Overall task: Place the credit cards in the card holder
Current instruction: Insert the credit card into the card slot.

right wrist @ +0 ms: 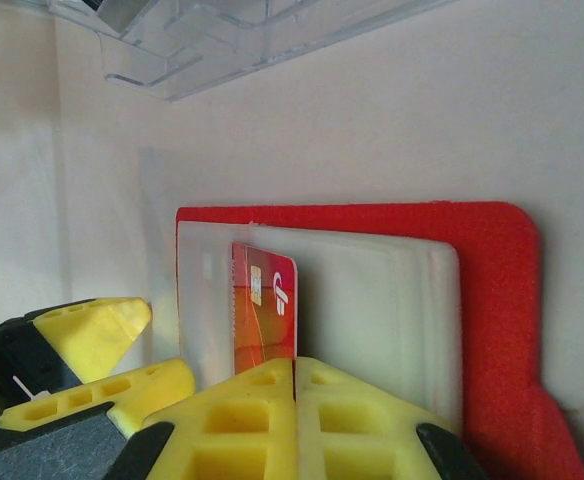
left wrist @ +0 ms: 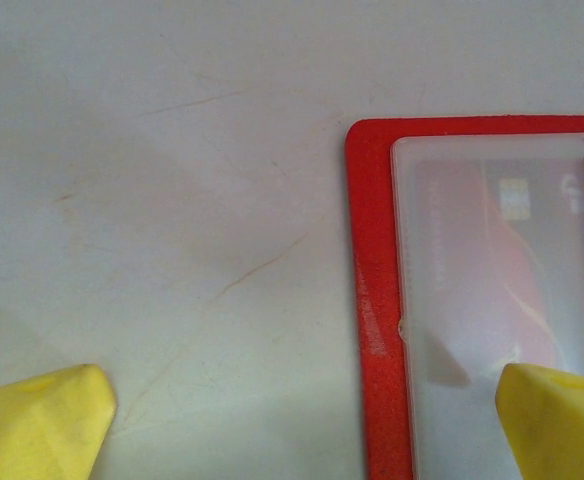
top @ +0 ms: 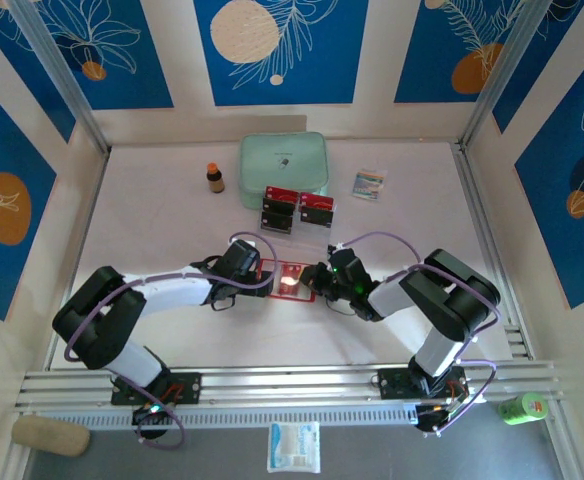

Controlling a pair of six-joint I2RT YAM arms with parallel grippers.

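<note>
Poking from rt tool (right wrist: 294, 378): card (right wrist: 267, 305)

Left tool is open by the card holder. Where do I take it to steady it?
Probably its left red border, from above on the left: the card holder lies open and flat, that strip carries no pocket, and the left tool straddles it, clear of the right tool's card.

The credit card (right wrist: 264, 300) is half hidden between the right fingers (right wrist: 242, 400); the card holder (left wrist: 372, 300) runs out of view.
</note>
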